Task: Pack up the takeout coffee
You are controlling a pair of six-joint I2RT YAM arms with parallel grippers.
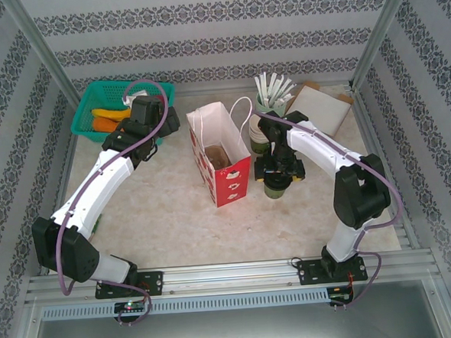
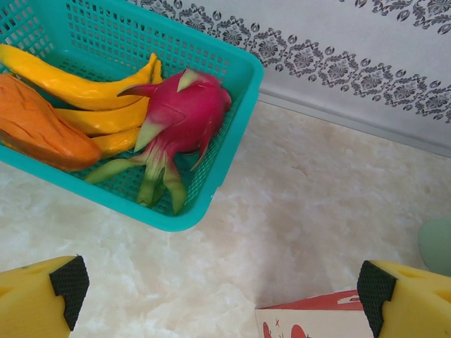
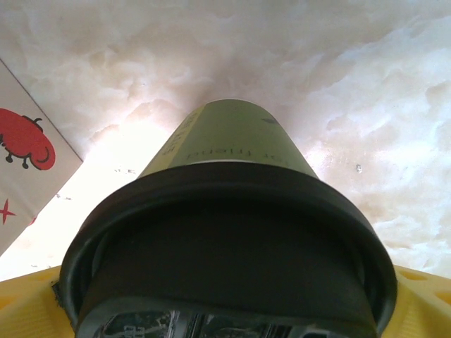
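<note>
- Right tool (image 1: pixel 279 170) was open around the coffee's lid, cup upright.
- Bag (image 1: pixel 222 155) stood just left of it, mouth up.
- Left tool (image 2: pixel 222 285) hung open, far-left.

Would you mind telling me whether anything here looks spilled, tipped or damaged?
Nothing stands out: the takeout coffee sits upright between the right pincer's open jaws with its lid on, the paper bag stands open beside it, and no spill shows on the table.
</note>
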